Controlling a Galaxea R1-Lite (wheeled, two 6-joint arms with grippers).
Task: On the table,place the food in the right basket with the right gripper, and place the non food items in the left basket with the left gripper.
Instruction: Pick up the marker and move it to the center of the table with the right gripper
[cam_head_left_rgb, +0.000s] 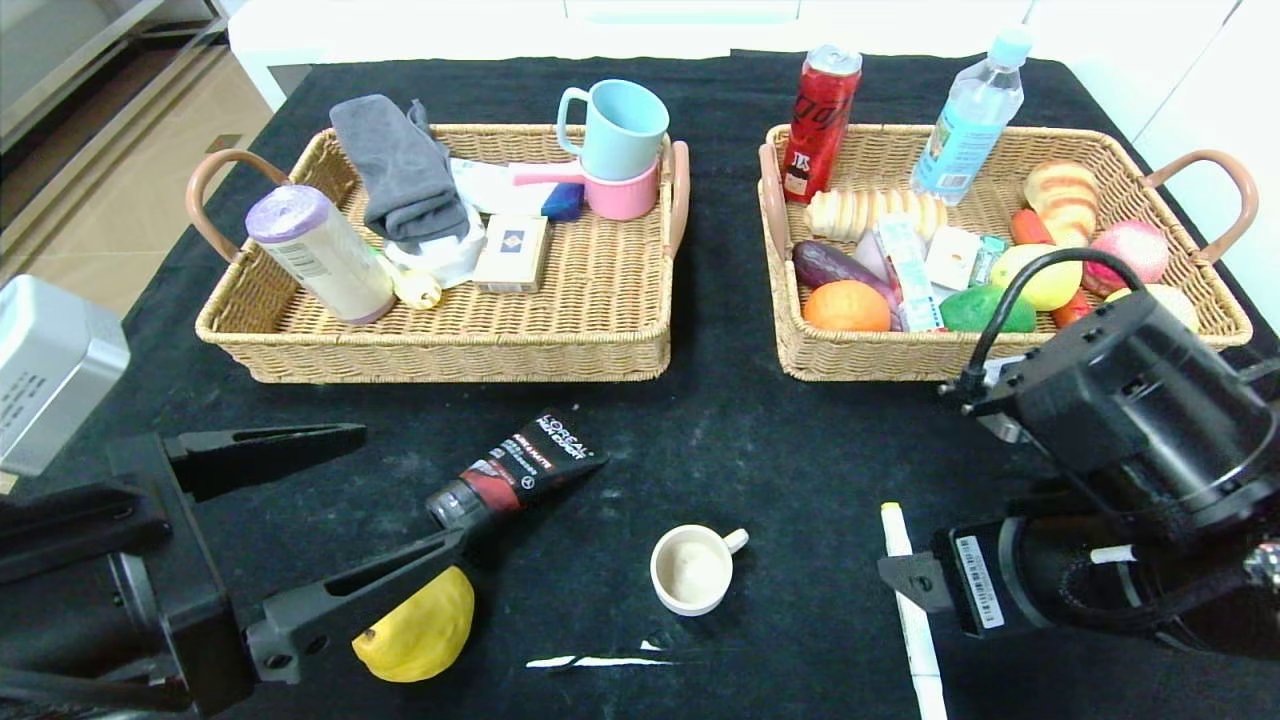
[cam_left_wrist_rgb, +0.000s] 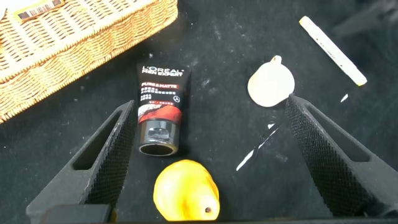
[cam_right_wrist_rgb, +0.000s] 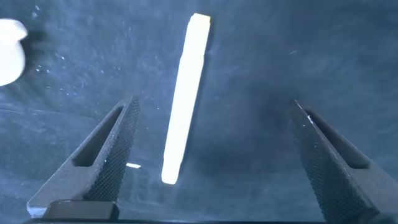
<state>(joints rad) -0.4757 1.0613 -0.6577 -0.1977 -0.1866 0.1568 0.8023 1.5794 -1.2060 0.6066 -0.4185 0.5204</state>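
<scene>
On the black table (cam_head_left_rgb: 760, 420) lie a yellow lemon (cam_head_left_rgb: 415, 625) (cam_left_wrist_rgb: 185, 190), a black and red cosmetic tube (cam_head_left_rgb: 520, 470) (cam_left_wrist_rgb: 158, 106), a small cream cup (cam_head_left_rgb: 692, 568) (cam_left_wrist_rgb: 270, 83) and a white marker pen (cam_head_left_rgb: 912, 620) (cam_right_wrist_rgb: 185, 99). My left gripper (cam_head_left_rgb: 413, 487) (cam_left_wrist_rgb: 210, 106) hovers open at the near left, its fingers spread to either side of the tube's cap and the lemon, touching neither. My right gripper (cam_right_wrist_rgb: 214, 102) is open above the marker, which lies between its fingers. In the head view the right arm hides one of those fingers.
The left basket (cam_head_left_rgb: 450, 345) (cam_left_wrist_rgb: 62, 43) at the back left holds mugs, a grey cloth and a purple-lidded bottle (cam_head_left_rgb: 320, 250). The right basket (cam_head_left_rgb: 880, 360) holds fruit, bread, a red can (cam_head_left_rgb: 822, 120) and a water bottle (cam_head_left_rgb: 968, 115). White scuffs (cam_head_left_rgb: 600, 660) mark the cloth.
</scene>
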